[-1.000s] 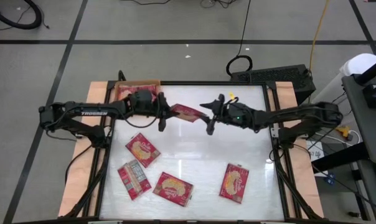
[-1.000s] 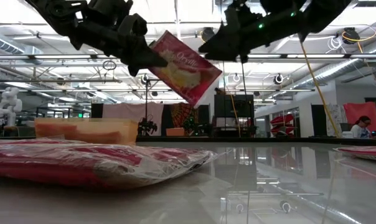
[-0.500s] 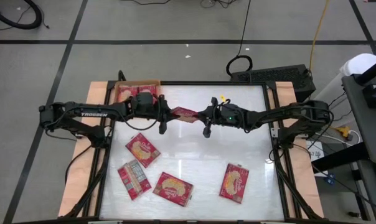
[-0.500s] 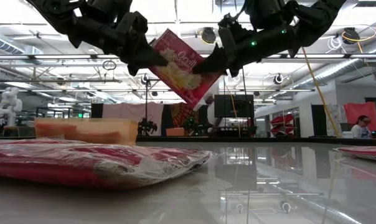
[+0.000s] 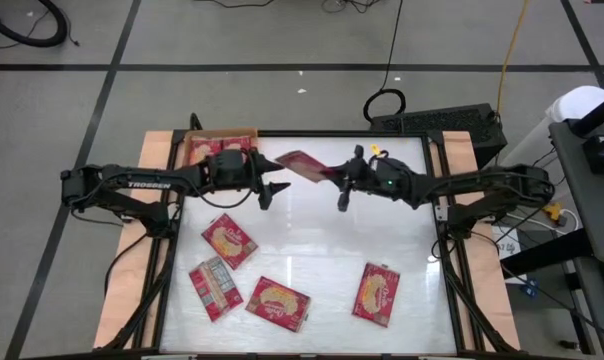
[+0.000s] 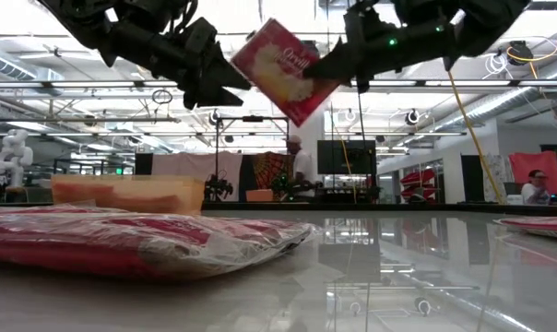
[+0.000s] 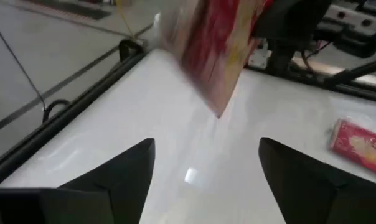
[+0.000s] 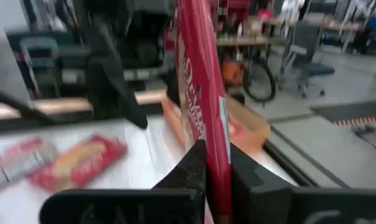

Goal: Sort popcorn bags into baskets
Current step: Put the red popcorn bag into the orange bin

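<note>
**Left gripper lets go; right gripper holds a popcorn bag in mid-air**

Left gripper (image 5: 273,188) hangs above the far part of the white table (image 5: 382,235), its two dark fingers (image 7: 113,177) spread wide with nothing between them. Just behind it, at the table's far left corner, sits the orange basket (image 5: 197,147), with red packets showing inside.

Moving right, the lifted popcorn bag (image 5: 300,165) floats above the table between the two arms, tilted, with its red face and yellow-white picture turned outward in the low view (image 6: 280,69). It stands clear of the left fingers.

Right gripper (image 5: 334,178) is clamped on the bag's edge, jaws pinched together on it. From the right wrist camera, the packet (image 8: 203,118) rises upright out of the closed fingers.

Nearer the front, four more popcorn bags lie flat on the table. From left to right: one with a pale label panel (image 5: 215,288), one just behind it (image 5: 228,240), one at the front middle (image 5: 278,303), and one well apart on the right (image 5: 377,294).

Beyond the table, a person (image 6: 298,171) stands in the room.
</note>
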### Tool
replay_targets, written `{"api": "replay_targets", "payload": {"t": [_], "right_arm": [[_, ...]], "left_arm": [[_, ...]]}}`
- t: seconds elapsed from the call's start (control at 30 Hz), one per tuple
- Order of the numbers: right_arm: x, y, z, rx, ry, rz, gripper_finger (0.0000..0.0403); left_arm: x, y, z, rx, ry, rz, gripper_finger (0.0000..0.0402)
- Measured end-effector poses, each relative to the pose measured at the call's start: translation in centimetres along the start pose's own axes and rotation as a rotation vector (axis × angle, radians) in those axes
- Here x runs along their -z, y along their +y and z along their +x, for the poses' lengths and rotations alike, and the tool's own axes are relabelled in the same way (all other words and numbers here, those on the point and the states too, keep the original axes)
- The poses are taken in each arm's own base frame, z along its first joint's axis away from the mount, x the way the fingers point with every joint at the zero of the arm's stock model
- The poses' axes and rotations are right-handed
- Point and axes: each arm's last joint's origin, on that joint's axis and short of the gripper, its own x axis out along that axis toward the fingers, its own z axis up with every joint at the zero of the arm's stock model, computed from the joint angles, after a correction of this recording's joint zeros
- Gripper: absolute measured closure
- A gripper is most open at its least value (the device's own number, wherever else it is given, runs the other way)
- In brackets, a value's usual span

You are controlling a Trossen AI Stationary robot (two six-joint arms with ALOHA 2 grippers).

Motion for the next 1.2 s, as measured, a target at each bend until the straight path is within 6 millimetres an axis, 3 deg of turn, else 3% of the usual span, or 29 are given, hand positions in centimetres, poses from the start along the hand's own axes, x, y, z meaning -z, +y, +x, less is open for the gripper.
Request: {"api": "replay_targets", "payload": {"t": [0.23,0.47,0.73,1.2], "right_arm": [[1.1,0.1,-0.5,-0.068,-0.252,0.117,0.0392],[1.7,0.5,0.8,-0.157,-0.348,0.175,0.0393],[0.7,0.7,2.4,-0.161,-0.391,0.171,0.0388],[0.7,0.9,4.6,-0.203,-0.392,0.160,0.0383]], "left_arm": [[0.1,-0.3,-0.7,0.130,-0.288,0.001,0.0150],[0.0,-0.5,-1.4,0.212,-0.460,-0.003,0.0190],[-0.4,-0.7,-1.5,0.270,-0.514,-0.008,0.0234],[-0.9,-0.3,-1.8,0.269,-0.563,-0.009,0.0377]]}}
